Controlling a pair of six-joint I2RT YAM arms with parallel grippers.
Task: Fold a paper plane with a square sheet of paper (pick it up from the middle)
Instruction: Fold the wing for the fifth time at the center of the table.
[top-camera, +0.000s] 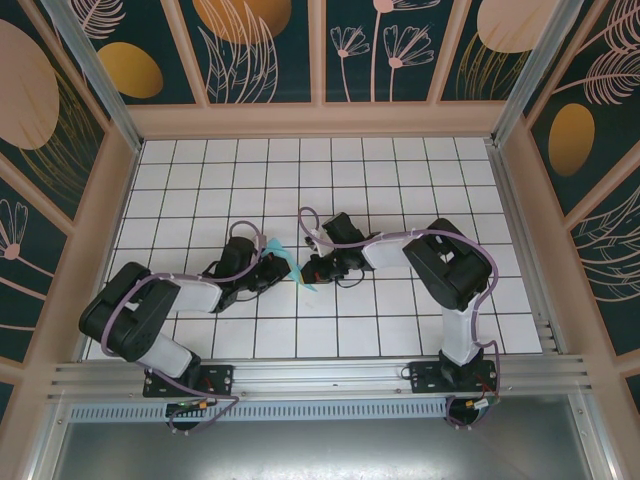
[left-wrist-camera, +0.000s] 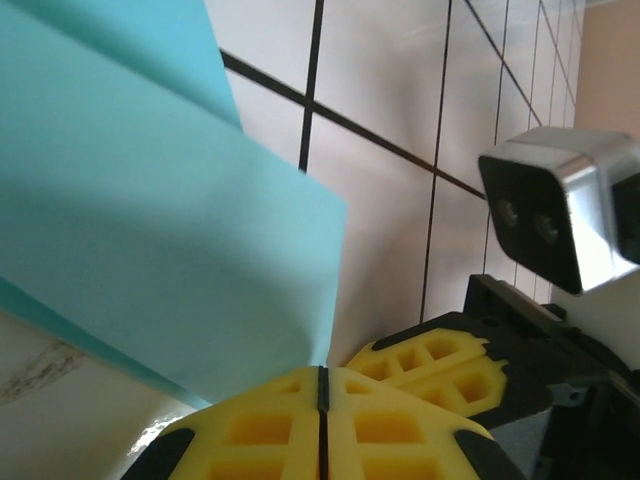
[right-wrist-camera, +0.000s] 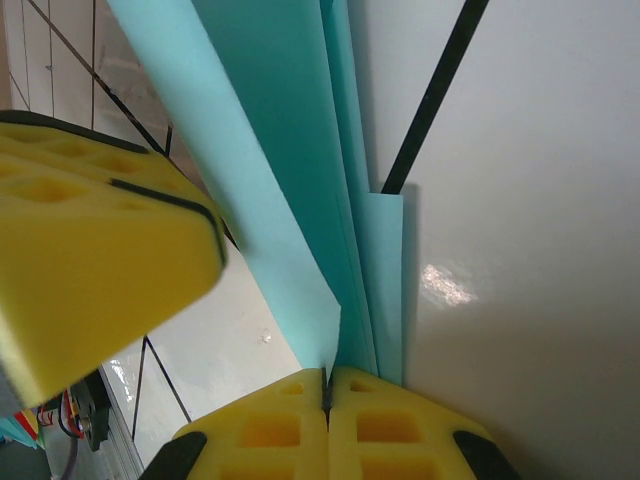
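Two arms met a little toward the near edge from the middle of the table (top-camera: 400, 170), wrists close together. The left arm (top-camera: 150, 305) had its jaws closed, yellow pads (left-wrist-camera: 260, 430) pressed flat together and pinching a lower corner of the folded light-blue paper (left-wrist-camera: 150, 220). The right arm (top-camera: 450, 265) also had its jaws closed, pads (right-wrist-camera: 390, 430) nipping the paper where several folded layers stacked. The paper sat between the two wrists, just above the white grid tiles. Whether it touched them could not be told. From the top, slivers of cyan showed. The right wrist camera (left-wrist-camera: 560, 205) sat just beside the left jaws.
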